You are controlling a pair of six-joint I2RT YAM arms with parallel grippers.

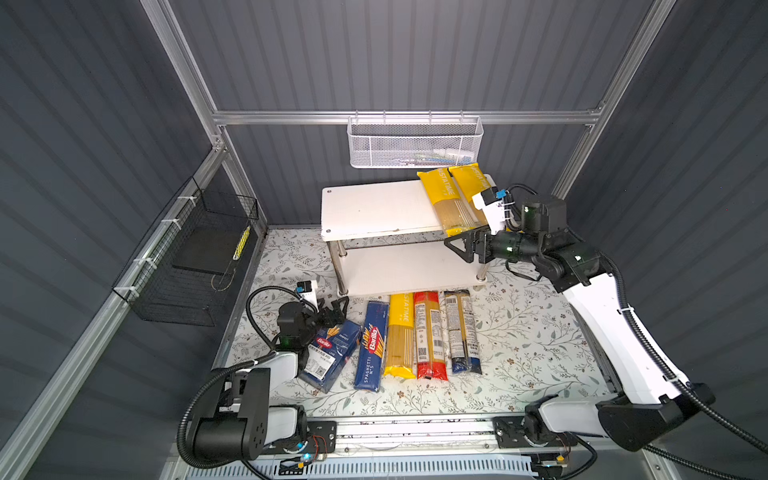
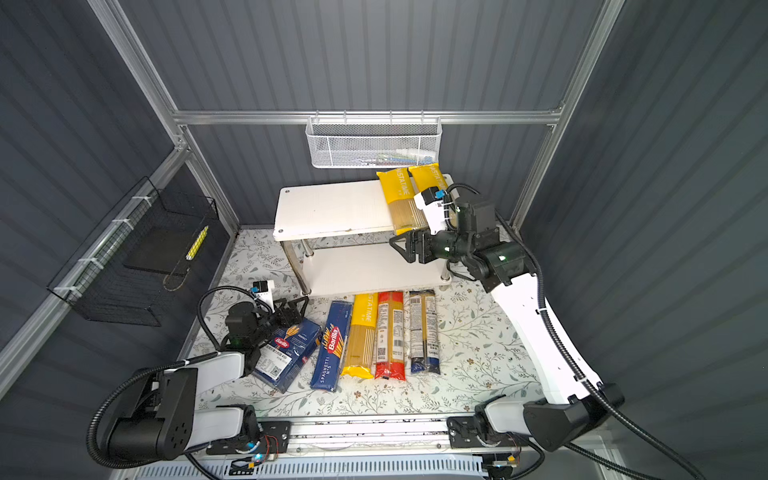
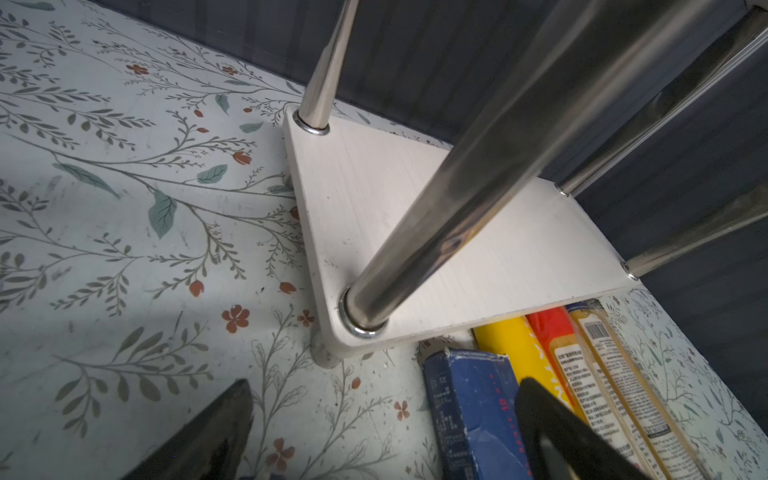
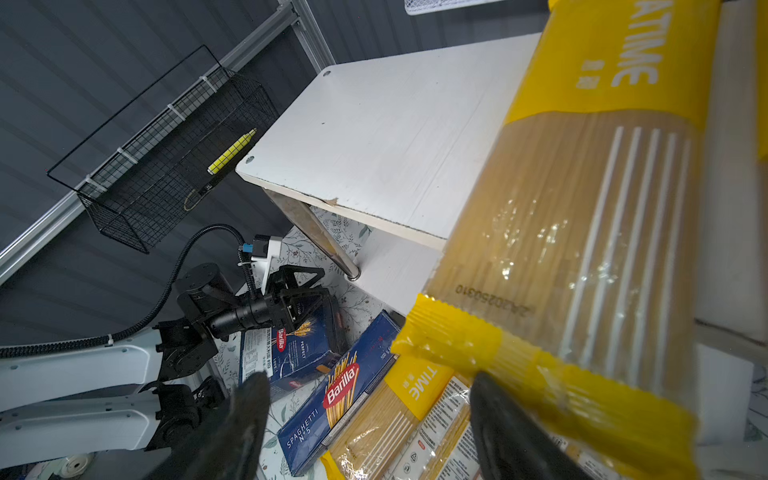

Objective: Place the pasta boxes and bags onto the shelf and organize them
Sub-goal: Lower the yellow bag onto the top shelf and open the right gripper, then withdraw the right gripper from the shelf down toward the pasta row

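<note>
We see the right tool (image 1: 452,247) with its jaws spread wide and nothing between them. It hovers just off the front of the shelf (image 1: 374,235) at its right end, about level with the gap between the two boards. On the right end of the top board (image 1: 374,205) the left yellow bag (image 1: 446,199) and the right yellow bag (image 1: 469,178) lie side by side, running front to back. The near end of the left one overhangs the front edge. In the right wrist view that end sits close to one finger, and we cannot tell whether they touch. The left tool (image 1: 338,307) is also opened wide, low over the worktop (image 1: 519,332) at the far end of the wide Barilla box (image 1: 332,353), near the shelf's front left post. We cannot tell whether it touches the box, which lies flat and askew with its white sticker up. To the right of it, the narrow spaghetti box (image 1: 371,347), the third yellow bag (image 1: 401,336), the red-ended bag (image 1: 430,336) and the blue-ended bag (image 1: 461,332) lie in a row on the worktop. The bags' far ends reach just under the front edge of the lower board (image 1: 407,266).
</note>
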